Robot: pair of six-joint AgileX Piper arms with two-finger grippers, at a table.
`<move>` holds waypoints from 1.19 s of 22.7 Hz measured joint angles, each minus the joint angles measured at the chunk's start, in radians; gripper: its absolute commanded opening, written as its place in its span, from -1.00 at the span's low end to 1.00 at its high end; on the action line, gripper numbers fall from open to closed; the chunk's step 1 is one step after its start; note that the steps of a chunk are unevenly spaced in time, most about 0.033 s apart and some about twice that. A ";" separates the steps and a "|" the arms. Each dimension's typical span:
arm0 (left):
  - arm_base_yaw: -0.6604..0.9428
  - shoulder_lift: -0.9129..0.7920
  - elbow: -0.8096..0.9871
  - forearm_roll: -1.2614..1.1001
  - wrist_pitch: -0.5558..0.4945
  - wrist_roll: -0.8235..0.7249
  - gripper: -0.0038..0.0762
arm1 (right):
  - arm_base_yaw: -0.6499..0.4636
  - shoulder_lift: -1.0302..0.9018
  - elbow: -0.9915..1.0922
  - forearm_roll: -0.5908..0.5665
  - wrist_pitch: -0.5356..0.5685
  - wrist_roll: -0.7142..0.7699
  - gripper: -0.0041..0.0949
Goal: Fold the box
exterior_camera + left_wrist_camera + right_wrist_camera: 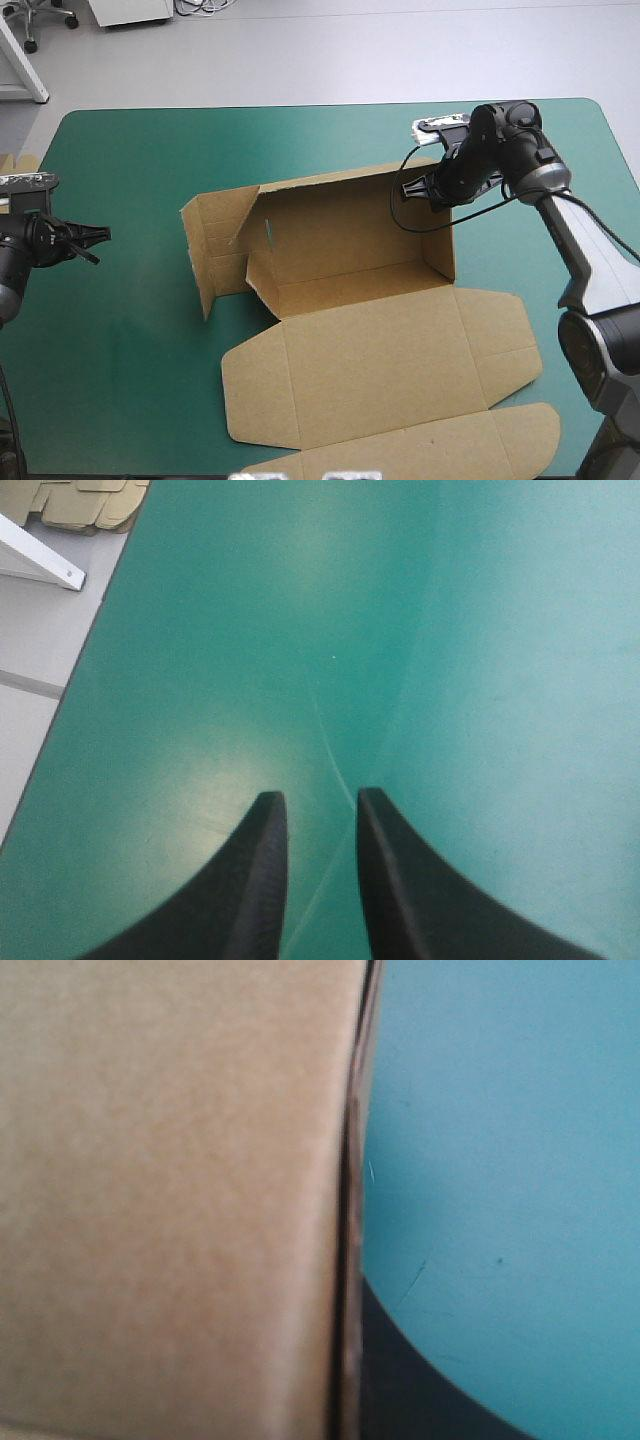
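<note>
We note the right gripper (408, 188) clamped on the box's (340, 235) raised right wall. The left gripper (100, 244) hangs slightly parted, empty, over the teal-green cover (120, 350).

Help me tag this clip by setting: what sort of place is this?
Likely a robotics lab bench. The left gripper hangs open over the teal-green table, and the right gripper is clamped on a raised wall of a half-folded brown box. Spare board lies at the table's left edge.
</note>
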 measured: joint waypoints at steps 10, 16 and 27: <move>0.000 0.000 0.000 -0.052 0.004 0.032 -0.46 | -0.001 0.093 -0.030 0.001 -0.120 0.006 -0.02; 0.000 0.000 0.000 -0.067 0.004 0.058 -0.46 | 0.000 0.115 -0.016 0.002 -0.171 -0.003 0.44; 0.000 0.000 0.000 -0.071 0.006 0.061 -0.46 | 0.000 0.021 -0.015 0.002 -0.171 0.002 0.43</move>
